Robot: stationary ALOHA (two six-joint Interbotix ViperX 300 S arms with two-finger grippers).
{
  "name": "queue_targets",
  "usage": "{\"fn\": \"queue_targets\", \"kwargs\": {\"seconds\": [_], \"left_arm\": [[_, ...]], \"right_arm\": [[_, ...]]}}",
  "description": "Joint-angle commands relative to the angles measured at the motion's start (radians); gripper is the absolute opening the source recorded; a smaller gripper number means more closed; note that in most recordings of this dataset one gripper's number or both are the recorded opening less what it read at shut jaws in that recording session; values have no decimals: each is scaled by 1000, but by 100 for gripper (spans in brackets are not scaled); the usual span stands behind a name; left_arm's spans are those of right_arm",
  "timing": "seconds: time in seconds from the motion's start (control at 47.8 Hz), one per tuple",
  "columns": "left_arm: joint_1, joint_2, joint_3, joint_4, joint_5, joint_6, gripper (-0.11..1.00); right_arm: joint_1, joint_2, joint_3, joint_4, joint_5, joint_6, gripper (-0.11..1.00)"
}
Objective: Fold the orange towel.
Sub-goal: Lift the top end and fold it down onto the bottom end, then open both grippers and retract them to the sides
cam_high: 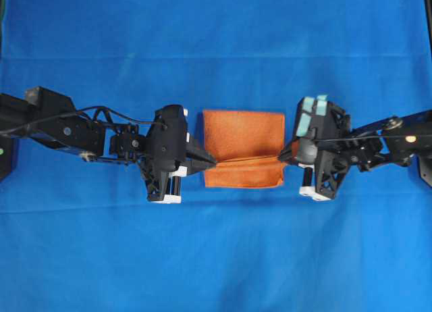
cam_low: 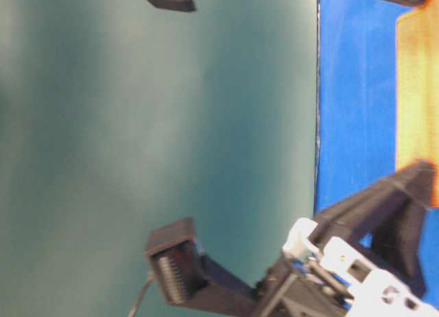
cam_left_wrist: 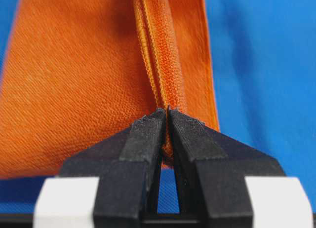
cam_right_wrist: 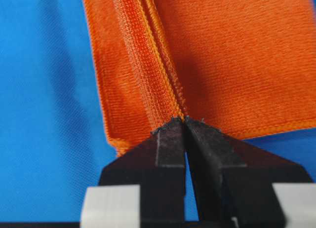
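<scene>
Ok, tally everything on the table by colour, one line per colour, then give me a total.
Orange: 1, the orange towel, partly folded, a raised edge pinched at both sides.
Blue: 1, the blue cloth spread under everything.
Black: 2, the left gripper and the right gripper, each shut on the towel's lifted edge.
Total: 4

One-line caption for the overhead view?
Both grippers pinch opposite ends of the square orange terry towel lying on the large blue cloth.
</scene>
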State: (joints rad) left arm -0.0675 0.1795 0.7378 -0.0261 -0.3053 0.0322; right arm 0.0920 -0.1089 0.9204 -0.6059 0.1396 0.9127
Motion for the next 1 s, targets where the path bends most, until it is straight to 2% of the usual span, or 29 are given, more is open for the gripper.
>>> {"fn": "queue_targets", "kwargs": {"seconds": [0.0, 0.523, 0.607, 0.795, 0.837, 0.879, 0.984], "left_arm": [[-12, 6, -9, -2, -5, -9, 3], [-25, 44, -34, -3, -9, -20, 5], [-25, 43, -35, -3, -9, -28, 15], [-32, 11, -32, -3, 6, -35, 56], [-32, -8, -31, -3, 14, -32, 64], [-32, -28, -28, -3, 28, -28, 67], [-32, -104, -15, -3, 83, -18, 64]], "right_arm": [[15, 17, -14, 3, -21, 2, 4], [23, 32, -21, 21, -55, 3, 4], [29, 32, -23, 21, -63, 2, 8], [51, 11, -37, 20, -38, -3, 60], [57, -11, -38, 20, -21, -3, 62], [61, -35, -40, 20, -8, -3, 59], [77, -109, -40, 20, 41, -6, 52]]}}
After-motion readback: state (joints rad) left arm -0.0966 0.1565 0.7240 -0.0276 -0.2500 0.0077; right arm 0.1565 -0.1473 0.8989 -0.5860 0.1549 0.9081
